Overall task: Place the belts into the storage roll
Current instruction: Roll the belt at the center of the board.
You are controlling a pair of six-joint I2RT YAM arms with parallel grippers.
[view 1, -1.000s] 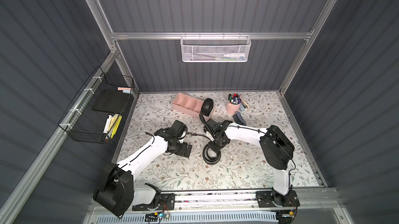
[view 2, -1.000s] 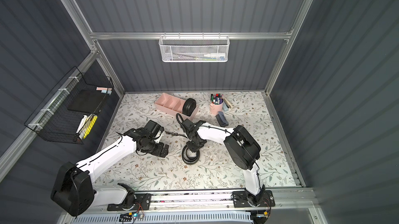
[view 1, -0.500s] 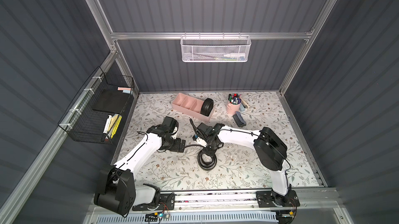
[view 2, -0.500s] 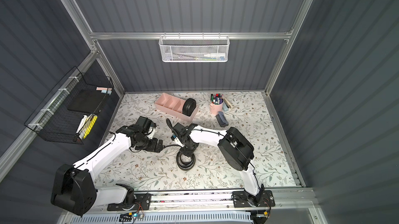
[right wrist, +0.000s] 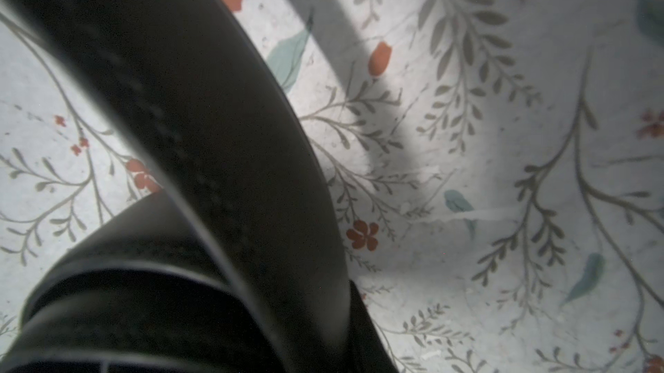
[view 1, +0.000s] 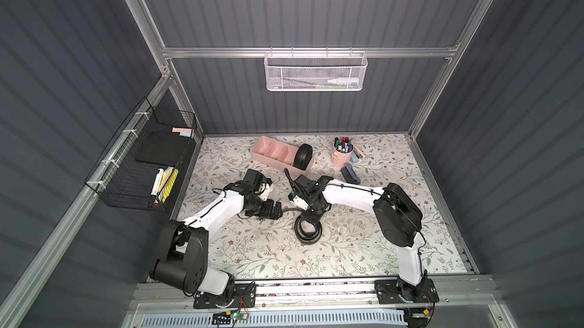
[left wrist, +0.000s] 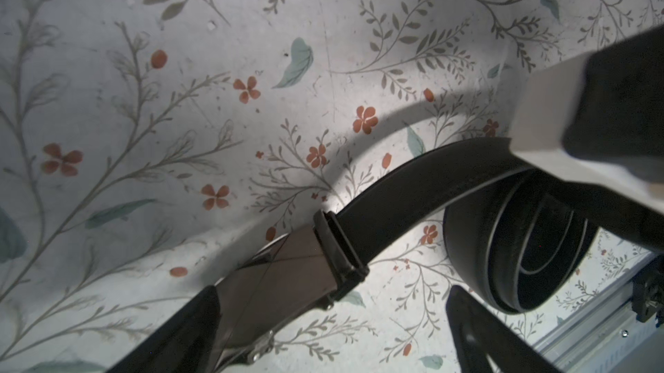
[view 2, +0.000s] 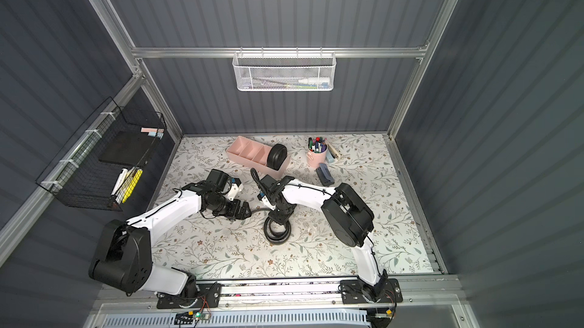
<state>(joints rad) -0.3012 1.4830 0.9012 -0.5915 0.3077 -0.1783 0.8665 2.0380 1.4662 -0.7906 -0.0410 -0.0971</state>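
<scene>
Two belts [view 1: 304, 156] [view 1: 308, 232] in play; one tray [view 1: 271, 162], four compartments [view 1: 274, 150]; one cup [view 1: 339, 160] of markers [view 1: 343, 145]; two baskets [view 1: 316, 72] [view 1: 139, 171], white and black; two arms [view 1: 218, 212] [view 1: 350, 193]

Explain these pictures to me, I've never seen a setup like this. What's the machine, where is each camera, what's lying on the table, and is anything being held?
The machine is two white-and-black robot arms fixed at the near edge of a flowered table. Each arm ends in a two-fingered gripper. Two pictures look down from overhead and show nearly the same view. The other two come from small cameras on each arm's wrist.

On the table sits a pink tray with one rolled belt standing in its end compartment. Beside the tray is a pink cup of markers. A second belt lies loosely coiled mid-table.

The right gripper appears pinched on that coil. The left gripper is open. The buckle lies between its fingers, ungripped.
</scene>
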